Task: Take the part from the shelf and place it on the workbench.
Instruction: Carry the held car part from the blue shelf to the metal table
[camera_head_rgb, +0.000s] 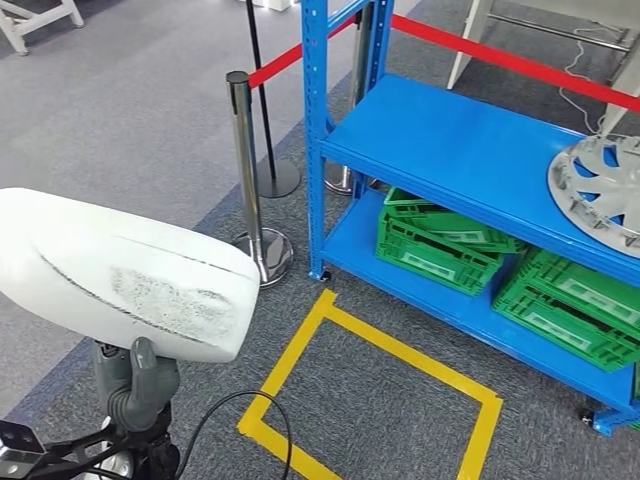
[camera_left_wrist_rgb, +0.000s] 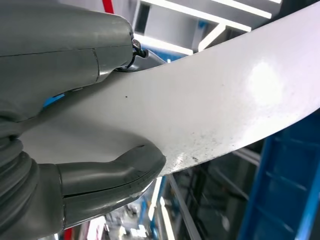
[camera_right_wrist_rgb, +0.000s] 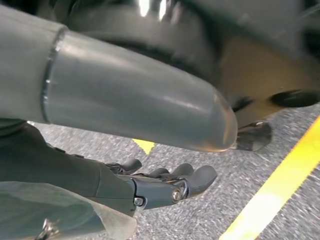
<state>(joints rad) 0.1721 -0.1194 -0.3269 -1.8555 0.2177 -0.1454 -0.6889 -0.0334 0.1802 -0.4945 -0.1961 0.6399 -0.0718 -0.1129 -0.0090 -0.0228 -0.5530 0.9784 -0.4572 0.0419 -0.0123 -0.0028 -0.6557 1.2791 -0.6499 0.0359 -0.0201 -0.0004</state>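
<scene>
The big white part (camera_head_rgb: 124, 275) is closest to us, low on the left, and the left hand (camera_head_rgb: 140, 385) holds it up from below. The thick thumb (camera_left_wrist_rgb: 113, 172) presses one side and the other fingers (camera_left_wrist_rgb: 75, 50) press the other, so the part is pinched tight and should not slip while it is carried. The part is off the blue shelf (camera_head_rgb: 468, 150) now, so I think the job is about half done, though no workbench is to be seen. On the shelf sit green crates (camera_head_rgb: 441, 245) and a round silver wheel cover (camera_head_rgb: 600, 190). A yellow tape box (camera_head_rgb: 377, 400) on the floor likely marks where to stand. The right hand (camera_right_wrist_rgb: 166, 182) hangs near the floor, fingers spread a little, holding nothing, since one hand is enough.
</scene>
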